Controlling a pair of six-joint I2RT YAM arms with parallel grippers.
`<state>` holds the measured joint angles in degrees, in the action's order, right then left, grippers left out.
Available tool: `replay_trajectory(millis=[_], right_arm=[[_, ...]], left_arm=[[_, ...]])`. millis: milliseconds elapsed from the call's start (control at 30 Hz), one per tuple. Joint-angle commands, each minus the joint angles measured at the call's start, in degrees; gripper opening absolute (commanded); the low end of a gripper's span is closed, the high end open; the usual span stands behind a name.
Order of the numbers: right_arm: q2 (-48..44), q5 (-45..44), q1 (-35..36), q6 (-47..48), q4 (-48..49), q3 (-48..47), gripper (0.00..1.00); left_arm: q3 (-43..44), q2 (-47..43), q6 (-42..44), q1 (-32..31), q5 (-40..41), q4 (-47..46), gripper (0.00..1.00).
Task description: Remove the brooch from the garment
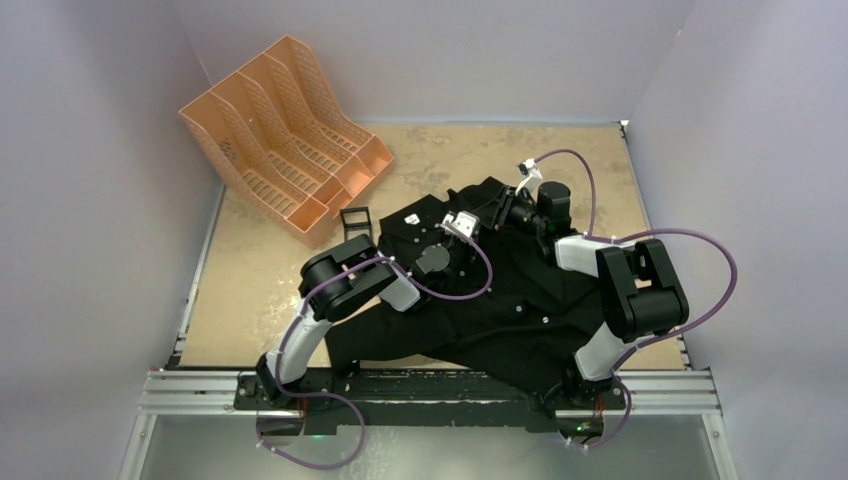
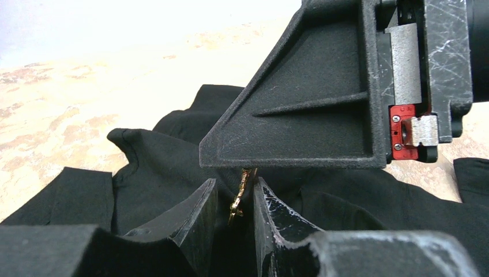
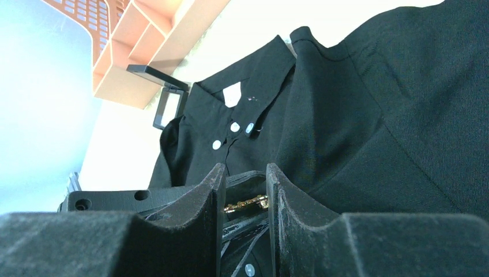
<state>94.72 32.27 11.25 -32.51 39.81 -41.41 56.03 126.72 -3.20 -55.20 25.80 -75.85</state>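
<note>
The black garment (image 1: 500,300) lies crumpled mid-table; it also shows in the left wrist view (image 2: 155,167) and the right wrist view (image 3: 375,115), with its white label (image 3: 232,93) and buttons. The gold brooch (image 3: 247,203) spans the gap between the fingers of my right gripper (image 3: 245,170), which is shut on it just above the cloth. My left gripper (image 2: 235,183) faces it, jaws slightly apart around the hanging brooch (image 2: 239,196), with a gap on its left side. In the top view both grippers, left (image 1: 483,222) and right (image 1: 497,215), meet over the shirt's upper part; the brooch is hidden there.
An orange file rack (image 1: 285,135) stands at the back left, also visible in the right wrist view (image 3: 132,34). A small black frame (image 1: 355,218) stands beside the shirt's collar. Walls close in the table on three sides.
</note>
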Motion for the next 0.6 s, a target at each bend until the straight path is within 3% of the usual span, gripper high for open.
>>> replay_trajectory(millis=[0,167,567], right_arm=[[-1.5,0.4,0.0,-0.3,1.3,0.6,0.15],[-1.1,0.7,0.1,-0.4,1.3,0.7,0.15],[-0.2,1.5,0.0,-1.2,0.9,0.8,0.14]], left_arm=[[0.3,0.0,0.6,-0.1,1.2,-4.4,0.25],[0.1,0.0,0.4,0.0,1.2,-4.9,0.13],[-2.9,-0.6,0.0,0.0,-0.4,-9.3,0.13]])
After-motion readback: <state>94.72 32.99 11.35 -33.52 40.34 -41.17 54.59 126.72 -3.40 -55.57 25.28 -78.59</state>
